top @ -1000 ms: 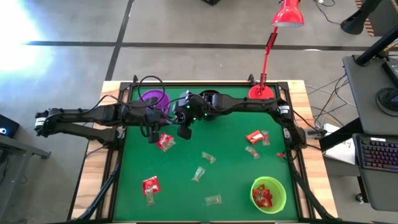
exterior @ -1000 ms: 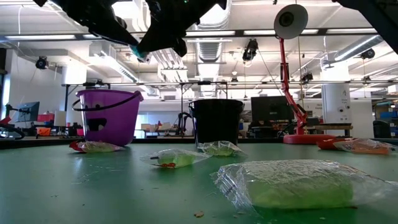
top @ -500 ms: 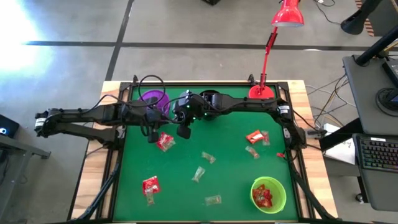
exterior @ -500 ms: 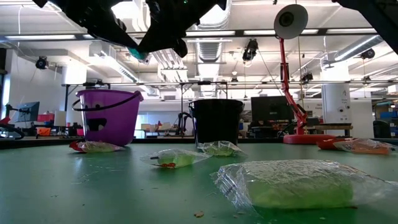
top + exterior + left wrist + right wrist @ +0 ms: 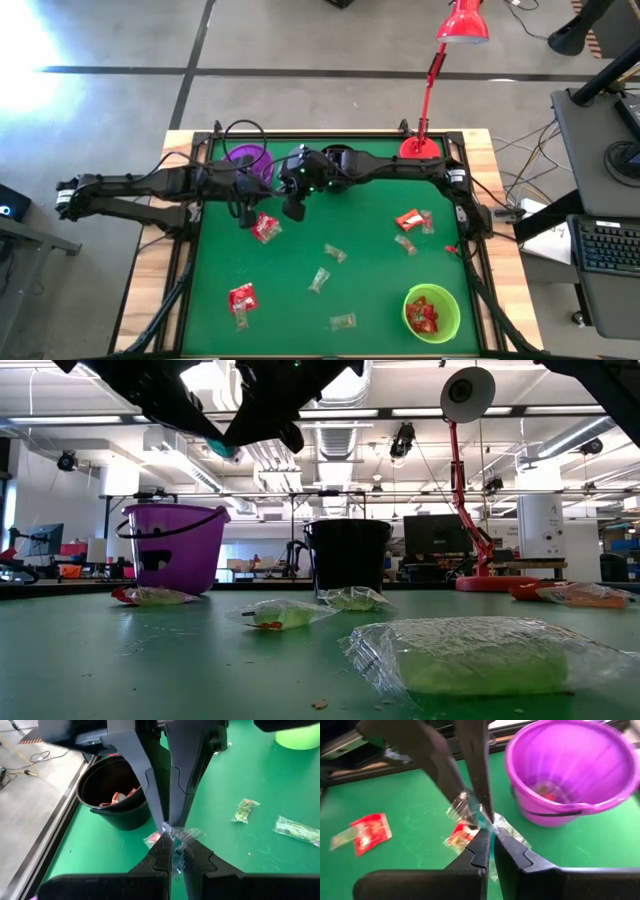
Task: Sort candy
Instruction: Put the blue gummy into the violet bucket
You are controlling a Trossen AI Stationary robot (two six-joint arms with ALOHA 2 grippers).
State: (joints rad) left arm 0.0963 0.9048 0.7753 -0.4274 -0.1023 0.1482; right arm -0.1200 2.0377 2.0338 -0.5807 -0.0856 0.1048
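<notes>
A small clear crinkly candy (image 5: pixel 228 450) is held up in the air between both grippers, above the table's far left part. My left gripper (image 5: pixel 172 849) is shut on it, and so is my right gripper (image 5: pixel 490 837). Their fingertips meet over a red candy (image 5: pixel 265 228) that lies flat on the mat. The purple cup (image 5: pixel 247 158) and the black cup (image 5: pixel 338 160) stand just beyond them, and the green cup (image 5: pixel 431 312) stands near the right front. Other red candies (image 5: pixel 242 297) and clear candies (image 5: pixel 319 280) lie scattered on the mat. My left gripper pinches one end of the clear wrapper (image 5: pixel 176 840) between its two fingertips, slanting down from the table's left. The candy is lifted clear of the mat. My right gripper pinches the wrapper's other end (image 5: pixel 485 822) between its two fingertips, slanting down from the right, tip to tip with the left gripper's fingers (image 5: pixel 472 775). The wrapper spans the short gap between the two holds.
The black cup (image 5: pixel 112 790) holds red candies, the purple cup (image 5: pixel 575 770) holds a few sweets, and the green cup holds red ones. A red lamp base (image 5: pixel 420 148) stands at the far right. More candies lie at the right (image 5: pixel 410 220) and the front (image 5: pixel 343 321).
</notes>
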